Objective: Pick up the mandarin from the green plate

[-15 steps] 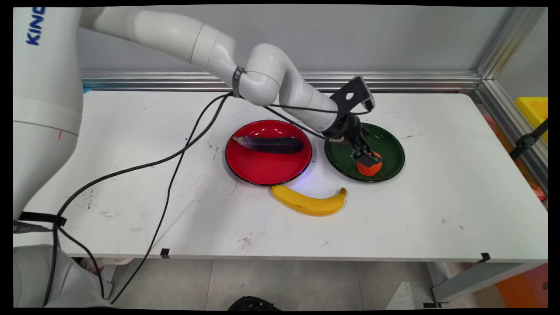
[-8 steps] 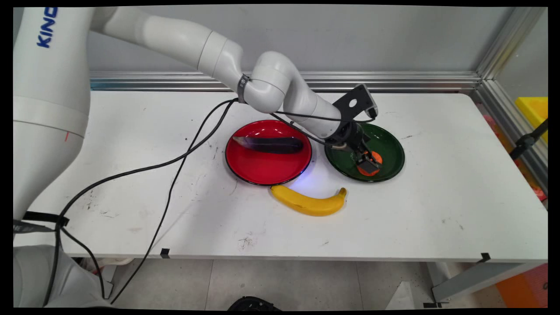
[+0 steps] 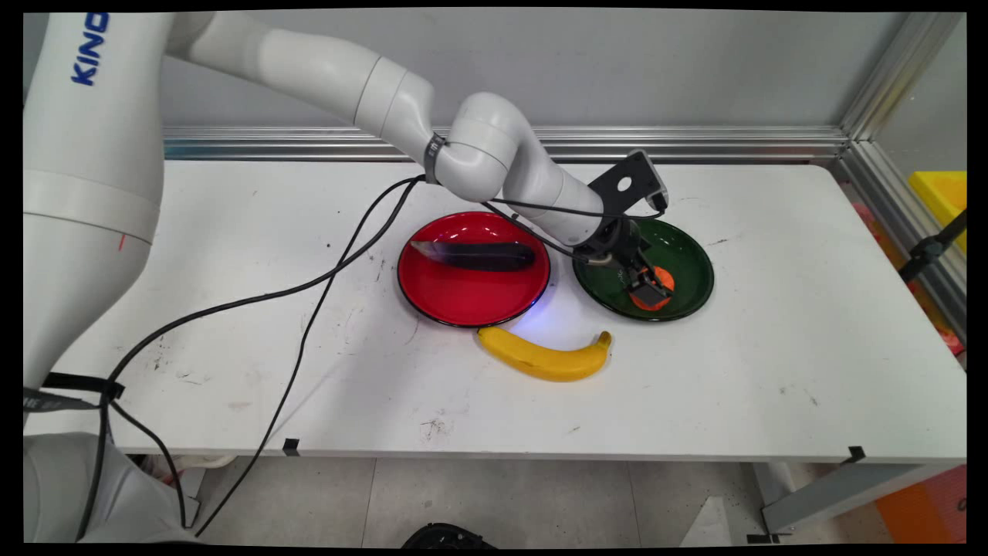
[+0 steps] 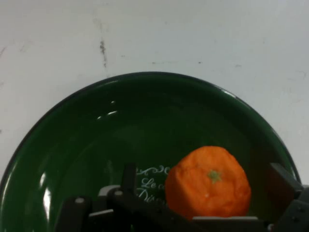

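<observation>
Gripper (image 3: 647,289) is hanging low over the green plate (image 3: 687,255), fingers spread apart around the orange (image 4: 208,182), which is sitting on that plate; banana (image 3: 544,355) is lying nearby.

Lab: aluminium-framed white table (image 3: 772,371)
</observation>
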